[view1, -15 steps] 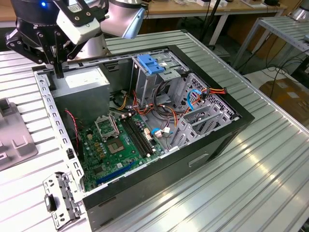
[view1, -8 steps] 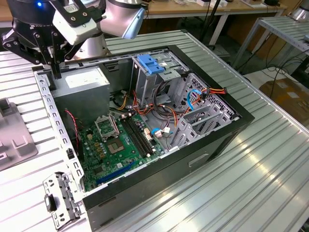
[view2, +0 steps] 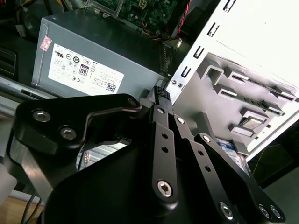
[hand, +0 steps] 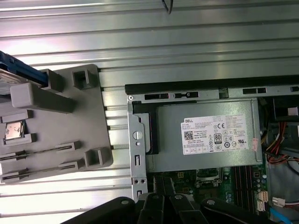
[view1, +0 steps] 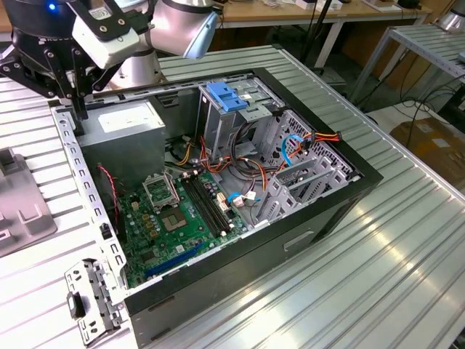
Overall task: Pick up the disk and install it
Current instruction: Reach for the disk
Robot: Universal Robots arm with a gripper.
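The disk (hand: pixel 8 78) lies in a grey holder (hand: pixel 56 126) on the ribbed table beside the computer case; I see a silver corner and a blue side rail. In the second wrist view a strip of the disk's (view2: pixel 232 150) white-and-blue label shows past the holder (view2: pixel 233 102). My gripper (view1: pixel 76 102) hangs above the case's edge by the power supply, apart from the disk. Its fingers stand together, shut on nothing, in both wrist views (view2: pixel 161 93) (hand: pixel 163 184).
The open computer case (view1: pixel 349 182) holds a grey power-supply box (hand: pixel 205 135) with a white sticker, a green motherboard (view1: pixel 178 218), loose cables, and a metal drive cage with a blue latch (view1: pixel 225 98). A small metal bracket (view1: pixel 87 302) lies by the case's near corner.
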